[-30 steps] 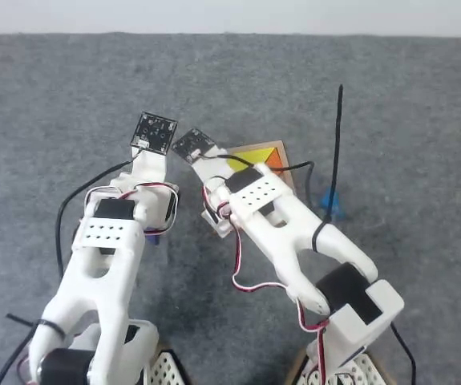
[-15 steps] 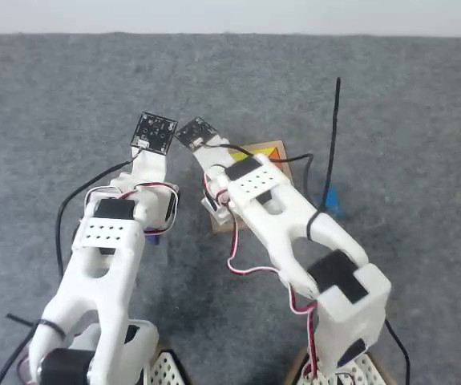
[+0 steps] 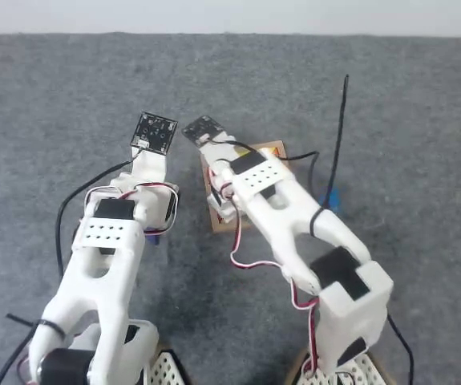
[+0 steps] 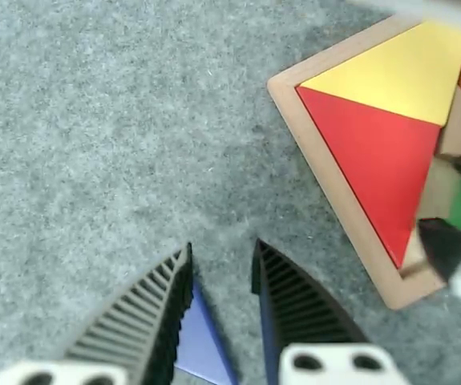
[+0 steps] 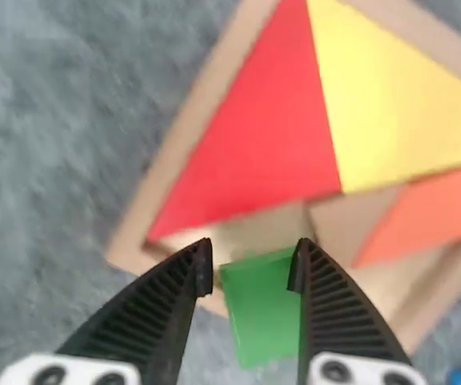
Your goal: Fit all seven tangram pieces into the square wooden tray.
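Left wrist view had the left gripper (image 4: 222,261) part open and empty, above a blue triangular wooden piece (image 4: 202,349) on the grey carpet (image 4: 94,120), with the square wooden tray (image 4: 350,216) near but apart from it. The right gripper (image 5: 250,257) clamped a green square piece (image 5: 258,309) over the tray's rim. The bare slot between the red triangle (image 5: 254,152) and the orange piece (image 5: 430,208) lay straight ahead of its tips, so I judged the right arm the nearer.

A lab bench: felt-covered table (image 3: 46,104) carrying wired arms (image 3: 106,241)
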